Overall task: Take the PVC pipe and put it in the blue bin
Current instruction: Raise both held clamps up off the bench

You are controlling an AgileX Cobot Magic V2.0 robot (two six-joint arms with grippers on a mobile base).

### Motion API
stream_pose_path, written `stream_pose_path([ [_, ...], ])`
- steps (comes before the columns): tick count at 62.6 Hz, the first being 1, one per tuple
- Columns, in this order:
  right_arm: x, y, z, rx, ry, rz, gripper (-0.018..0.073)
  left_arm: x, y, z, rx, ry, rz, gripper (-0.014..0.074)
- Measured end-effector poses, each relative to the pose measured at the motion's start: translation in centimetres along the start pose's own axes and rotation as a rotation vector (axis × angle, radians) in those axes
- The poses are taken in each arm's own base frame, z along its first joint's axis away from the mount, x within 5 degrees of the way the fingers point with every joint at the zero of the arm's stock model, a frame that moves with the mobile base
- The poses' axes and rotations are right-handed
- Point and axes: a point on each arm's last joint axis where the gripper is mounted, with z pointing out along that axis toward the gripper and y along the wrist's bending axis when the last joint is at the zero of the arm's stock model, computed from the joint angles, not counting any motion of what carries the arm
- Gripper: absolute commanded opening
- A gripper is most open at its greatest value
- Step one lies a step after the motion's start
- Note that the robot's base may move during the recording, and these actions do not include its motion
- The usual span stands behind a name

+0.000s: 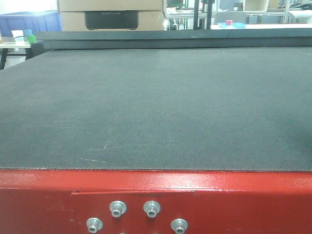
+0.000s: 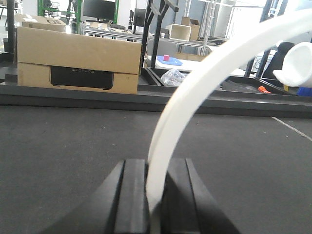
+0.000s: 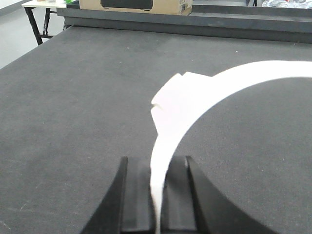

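A white curved PVC pipe (image 2: 195,83) rises from between the black fingers of my left gripper (image 2: 156,165), which is shut on it, and arcs to the upper right above the dark mat. In the right wrist view, a white curved PVC pipe (image 3: 204,87) with a thicker fitting partway along is clamped in my right gripper (image 3: 157,163), also shut. I cannot tell whether both hold one pipe. Neither gripper nor pipe appears in the front view. A blue bin (image 1: 29,22) stands beyond the table's far left corner.
The dark mat table (image 1: 156,107) has a red front edge (image 1: 156,195) with bolts. A cardboard box (image 2: 78,58) sits along the raised far rail. A white rounded object (image 2: 297,63) shows at the right. Benches and clutter lie beyond.
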Motion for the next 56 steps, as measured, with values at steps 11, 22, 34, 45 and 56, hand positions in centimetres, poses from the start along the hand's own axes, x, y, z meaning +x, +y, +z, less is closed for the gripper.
stream_pose_path([
  [11, 0.00, 0.00, 0.00, 0.000, 0.000, 0.000, -0.0160, 0.00, 0.00, 0.00, 0.000, 0.000, 0.000, -0.0111],
  [22, 0.00, 0.00, 0.00, 0.000, 0.000, -0.004, -0.0160, 0.00, 0.00, 0.00, 0.000, 0.000, 0.000, -0.0111],
  [34, 0.00, 0.00, 0.00, 0.000, 0.000, -0.004, -0.0160, 0.00, 0.00, 0.00, 0.000, 0.000, 0.000, -0.0111],
  [45, 0.00, 0.00, 0.00, 0.000, 0.000, -0.004, -0.0160, 0.00, 0.00, 0.00, 0.000, 0.000, 0.000, -0.0111],
  [56, 0.00, 0.01, -0.05, 0.000, -0.002, -0.004, -0.0160, 0.02, 0.00, 0.00, 0.000, 0.002, 0.000, -0.0111],
])
